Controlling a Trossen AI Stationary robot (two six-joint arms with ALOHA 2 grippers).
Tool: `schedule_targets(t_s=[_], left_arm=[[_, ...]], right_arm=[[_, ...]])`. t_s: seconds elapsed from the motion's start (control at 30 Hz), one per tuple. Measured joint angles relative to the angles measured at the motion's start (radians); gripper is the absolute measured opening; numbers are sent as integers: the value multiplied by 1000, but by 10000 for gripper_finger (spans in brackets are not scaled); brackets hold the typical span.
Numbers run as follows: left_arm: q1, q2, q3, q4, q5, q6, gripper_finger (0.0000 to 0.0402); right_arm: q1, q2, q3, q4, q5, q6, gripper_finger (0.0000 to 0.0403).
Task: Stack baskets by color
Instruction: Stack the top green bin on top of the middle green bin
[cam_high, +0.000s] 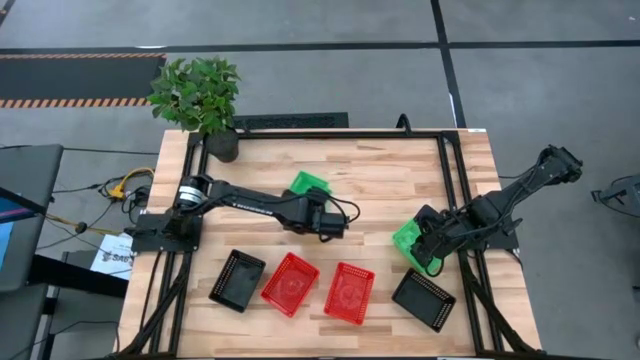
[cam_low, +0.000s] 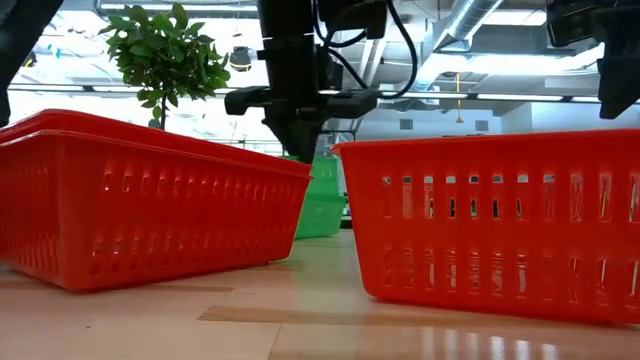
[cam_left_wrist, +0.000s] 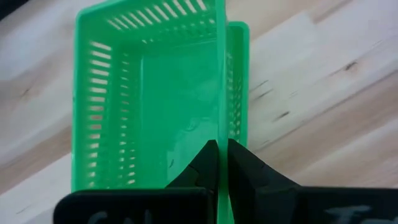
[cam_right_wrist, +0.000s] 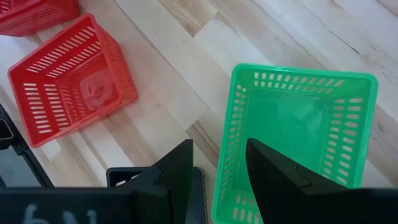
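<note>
My left gripper (cam_high: 322, 212) is over the table's middle, shut on a green basket (cam_high: 308, 185). In the left wrist view a second green rim (cam_left_wrist: 241, 74) shows just outside and below the held wall; it looks like another green basket underneath. My right gripper (cam_right_wrist: 219, 149) stands open at the table's right over a third green basket (cam_right_wrist: 298, 137), one finger on either side of its wall, touching nothing that I can see. Two red baskets (cam_high: 290, 283) (cam_high: 349, 292) and two black baskets (cam_high: 237, 280) (cam_high: 423, 300) rest on their bottoms along the near side. My left gripper pinches one long wall of the green basket at its rim (cam_left_wrist: 221, 127), one finger inside the basket and one outside. The fingers slant steeply down from above. The basket stays open side up and about level. I cannot tell whether its bottom rests on anything.
A potted plant (cam_high: 197, 95) stands at the table's far left corner. Black frame rails (cam_high: 445, 170) run along the table's edges. Bare wood lies between the two green groups and along the far side.
</note>
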Motion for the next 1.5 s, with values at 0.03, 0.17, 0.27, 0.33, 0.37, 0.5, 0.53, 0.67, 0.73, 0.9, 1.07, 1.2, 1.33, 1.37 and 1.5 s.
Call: schedule_targets(t_s=[0.03, 0.17, 0.27, 0.33, 0.37, 0.5, 0.53, 0.67, 0.73, 0.9, 1.07, 1.2, 1.33, 1.37, 1.5], left_arm=[[1, 0, 0, -5, 3, 6, 0], [1, 0, 0, -4, 10, 26, 0], [2, 0, 0, -11, 16, 57, 0], [2, 0, 0, -19, 29, 80, 0], [2, 0, 0, -22, 30, 88, 0], [2, 0, 0, -27, 30, 108, 0], [2, 0, 0, -28, 30, 115, 0], [4, 0, -2, -22, 25, 115, 0], [5, 0, -3, -24, 23, 117, 0], [6, 21, -4, -17, 40, 135, 0], [6, 54, -3, -9, 82, 182, 0], [7, 69, 7, -15, 73, 178, 0], [16, 68, 9, -18, 101, 205, 4], [17, 68, 9, -18, 107, 208, 7], [17, 68, 9, -17, 128, 208, 33]], right_arm=[[0, 0, 0, 0, 0, 0, 170], [0, 0, 0, 0, 0, 0, 170], [0, 0, 0, 0, 1, 0, 170], [-1, 0, 0, 0, 1, 0, 170], [-1, 0, 0, 0, 1, 0, 170], [-1, 0, 0, 0, 2, 0, 170], [-1, 0, 0, 0, 2, 0, 170], [-1, 0, 0, 0, 2, 0, 170], [-1, 0, 0, 0, 2, 0, 170], [-1, 0, 0, 0, 3, 0, 170], [-1, 1, 0, 0, 8, -8, 170], [-1, 0, 0, -4, 8, -8, 170], [-1, 0, 0, -5, 9, -10, 170], [-1, 0, 0, -5, 10, -10, 170], [-1, 0, 0, -5, 12, -11, 170]])
